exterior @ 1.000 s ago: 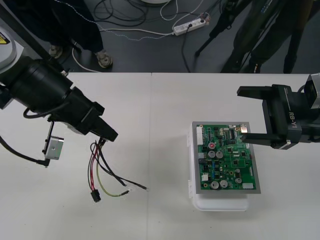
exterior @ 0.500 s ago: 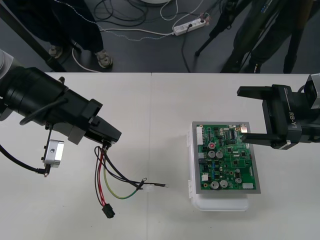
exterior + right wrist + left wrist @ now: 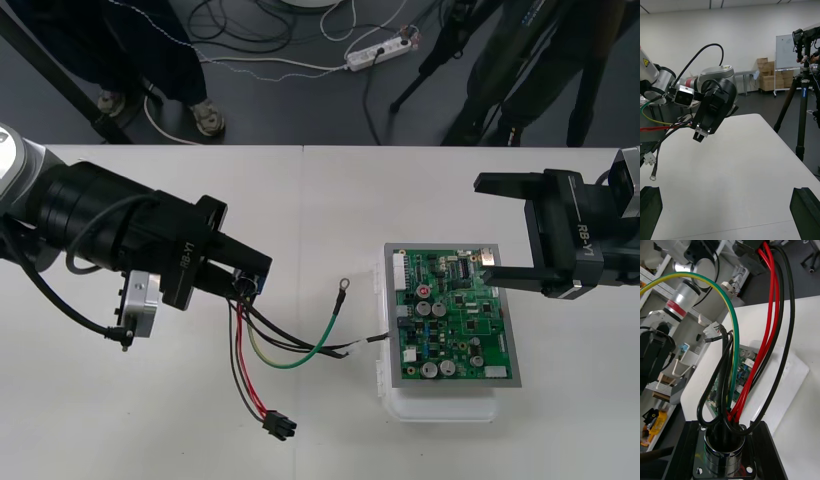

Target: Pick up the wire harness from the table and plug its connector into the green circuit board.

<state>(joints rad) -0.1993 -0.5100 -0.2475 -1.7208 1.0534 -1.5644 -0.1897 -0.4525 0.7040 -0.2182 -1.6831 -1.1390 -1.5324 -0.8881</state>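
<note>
My left gripper (image 3: 243,281) hangs over the table's left half, shut on the harness's round metal socket (image 3: 723,445). The flange sits between the fingers in the left wrist view. From there the wires (image 3: 262,345) fan out toward the board. The green wire ends in a ring terminal (image 3: 343,287), and the red and black wires drop to the small black plug (image 3: 280,428), which dangles free. The green circuit board (image 3: 455,315) lies on its white base (image 3: 440,408) at the right. My right gripper (image 3: 503,232) stands open beside the board's far right corner, holding nothing.
A small white connector (image 3: 357,348) on the harness hangs just left of the board's edge. In the right wrist view the left gripper (image 3: 710,112) stands out over the bare table top (image 3: 745,180). Cables lie on the dark floor (image 3: 300,70) beyond the far edge.
My left gripper has carried the harness rightward toward the board. The wires swung out to the right and the plug now hangs further right and nearer the front edge. The right arm stayed put.
</note>
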